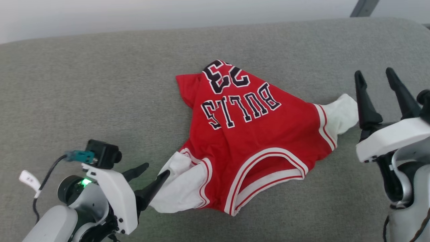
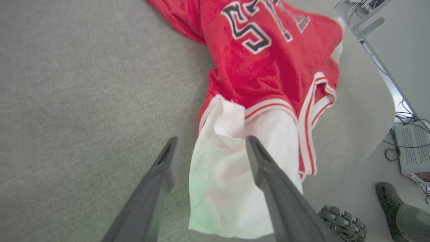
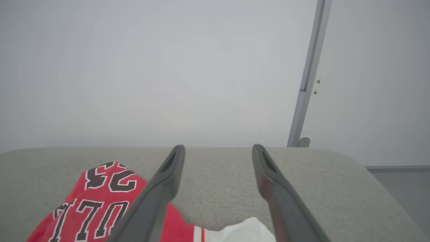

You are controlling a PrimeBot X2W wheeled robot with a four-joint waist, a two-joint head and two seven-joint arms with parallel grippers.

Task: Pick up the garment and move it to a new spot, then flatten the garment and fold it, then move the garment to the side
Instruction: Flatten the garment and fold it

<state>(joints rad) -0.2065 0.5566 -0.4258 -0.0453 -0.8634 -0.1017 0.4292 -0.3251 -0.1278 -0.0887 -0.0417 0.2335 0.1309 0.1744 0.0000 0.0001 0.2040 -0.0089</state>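
Note:
The garment (image 1: 255, 134), a red jersey with black white-outlined lettering and white sleeve ends, lies crumpled on the grey padded surface (image 1: 100, 94). My left gripper (image 1: 155, 169) is open at the lower left, its fingers astride the near white sleeve end (image 2: 221, 188), with nothing clamped. In the left wrist view the sleeve lies between my left gripper's (image 2: 210, 143) fingers. My right gripper (image 1: 374, 74) is open and about level beside the far white sleeve end (image 1: 341, 114), apart from it. The right wrist view has my right gripper (image 3: 216, 149) above the jersey (image 3: 94, 208).
The grey surface ends at a rounded edge (image 2: 386, 111) on the right of the left wrist view. Beyond it lie cables, a paper (image 2: 415, 148), a wheel (image 2: 342, 222) and a person's shoe (image 2: 389, 201). A pale wall and a metal post (image 3: 307, 74) stand behind.

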